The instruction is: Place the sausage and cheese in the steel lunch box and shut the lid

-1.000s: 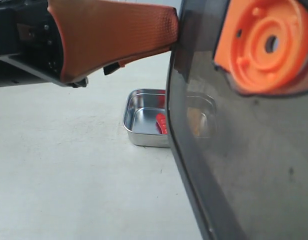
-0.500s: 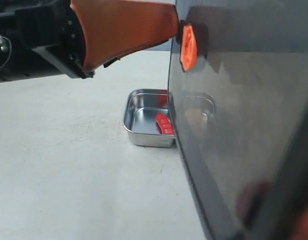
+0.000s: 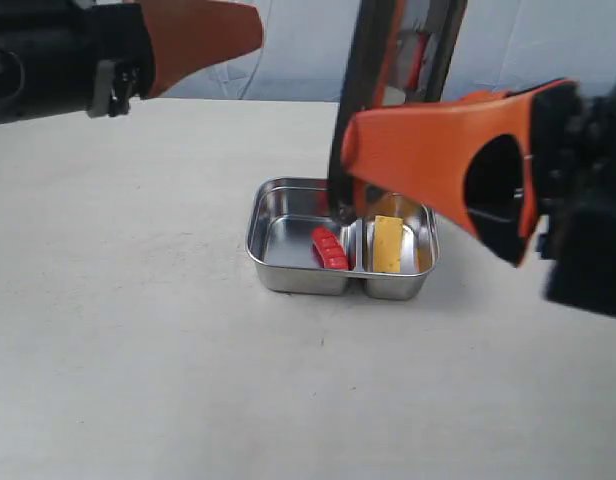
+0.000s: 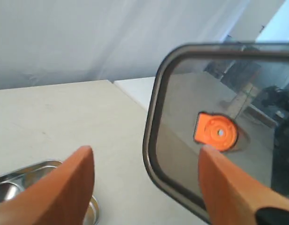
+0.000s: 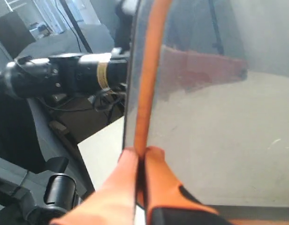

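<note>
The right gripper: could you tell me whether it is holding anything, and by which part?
The right gripper pinches the lid by its edge, held upright; the left gripper is open, holding nothing.

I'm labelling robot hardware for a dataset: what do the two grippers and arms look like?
Both the left gripper and right gripper have two broad, tapering orange fingers with a finely textured skin, fixed to boxy black housings. A black tubular arm link in the right wrist view bears a pale yellow band, with dark cables beneath.
</note>
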You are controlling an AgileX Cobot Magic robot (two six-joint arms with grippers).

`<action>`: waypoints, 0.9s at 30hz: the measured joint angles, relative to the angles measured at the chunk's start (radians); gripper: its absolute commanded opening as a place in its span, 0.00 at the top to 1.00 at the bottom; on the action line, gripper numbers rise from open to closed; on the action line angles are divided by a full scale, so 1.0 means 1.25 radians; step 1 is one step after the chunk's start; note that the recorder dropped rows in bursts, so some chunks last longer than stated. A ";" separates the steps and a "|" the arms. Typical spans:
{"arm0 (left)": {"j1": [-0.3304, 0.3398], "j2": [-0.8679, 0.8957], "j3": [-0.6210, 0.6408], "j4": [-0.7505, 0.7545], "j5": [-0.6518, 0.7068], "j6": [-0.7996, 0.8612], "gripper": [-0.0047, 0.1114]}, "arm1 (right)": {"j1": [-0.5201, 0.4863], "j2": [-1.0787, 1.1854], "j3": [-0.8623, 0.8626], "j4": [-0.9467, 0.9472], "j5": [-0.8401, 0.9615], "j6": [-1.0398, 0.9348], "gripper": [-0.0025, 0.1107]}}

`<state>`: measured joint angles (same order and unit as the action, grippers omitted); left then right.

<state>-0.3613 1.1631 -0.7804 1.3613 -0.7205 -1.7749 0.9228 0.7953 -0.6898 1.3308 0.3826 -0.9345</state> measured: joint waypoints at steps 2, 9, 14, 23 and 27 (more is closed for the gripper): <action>0.035 -0.021 0.000 0.054 0.003 -0.051 0.44 | 0.000 0.039 0.000 0.020 -0.002 0.000 0.99; 0.140 -0.067 0.006 0.295 0.002 -0.155 0.44 | 0.000 0.077 0.000 0.158 0.026 -0.083 0.99; 0.145 -0.069 0.011 0.307 -0.002 -0.158 0.44 | 0.000 0.074 0.000 0.175 0.075 -0.113 0.99; 0.145 -0.069 0.011 0.307 -0.003 -0.158 0.44 | 0.000 0.074 0.000 0.177 0.095 -0.209 0.99; 0.145 -0.069 0.011 0.307 -0.003 -0.158 0.44 | 0.000 0.074 0.000 0.177 0.084 -0.209 0.99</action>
<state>-0.1804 1.0771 -0.7666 1.7455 -0.7242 -1.9720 0.9228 0.8874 -0.6898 1.5516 0.4877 -1.1963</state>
